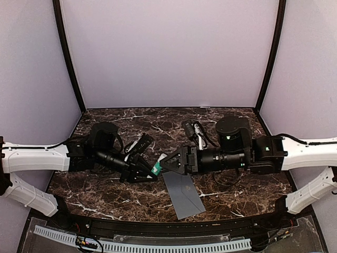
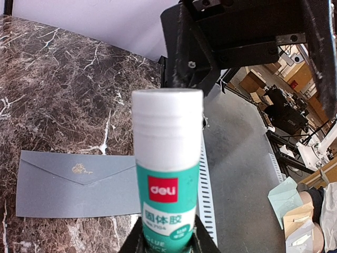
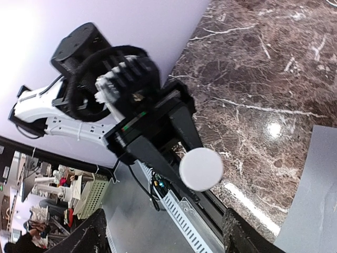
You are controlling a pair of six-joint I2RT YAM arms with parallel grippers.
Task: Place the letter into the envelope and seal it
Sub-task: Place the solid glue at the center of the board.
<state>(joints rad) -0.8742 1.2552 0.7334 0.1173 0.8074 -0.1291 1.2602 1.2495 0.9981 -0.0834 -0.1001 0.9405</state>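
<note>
Slate-grey paper envelope [image 1: 184,194]: lying flat on the dark veined marble surface [image 1: 105,190], towards the near edge, below both my grippers and apart from them. Nothing is touching it.
Triangular flap [image 2: 79,167]: lying folded down over the envelope's body. I cannot tell whether it is stuck.
Letter: no loose sheet is showing anywhere, so I am judging that it is already inside.
Left gripper [image 2: 167,240]: clamping narrowly on the base of a teal-and-white cylindrical glue stick [image 2: 167,179]. It is holding the stick in the air, with the white plastic cap [image 3: 200,168] pointing towards my right arm.
Right gripper [image 3: 164,216]: standing wide and gripping nothing. The cap is facing it end-on, just ahead of the tips and a little off the middle of the gap.
Step in hand: I am reading this as uncapping the glue stick, ahead of gluing the flap shut.
Doing it well: I am aiming to centre the cap between my right fingers before closing. I am planning to pinch only the white part, above its seam with the teal label. I am then pulling straight along the stick's own axis while the left gripper is holding firm.
Risk: pinching too low would be catching cap and body together, and nothing would be coming apart. An off-axis pull could be swivelling the stick in the left hold, or dropping it onto the envelope.
</note>
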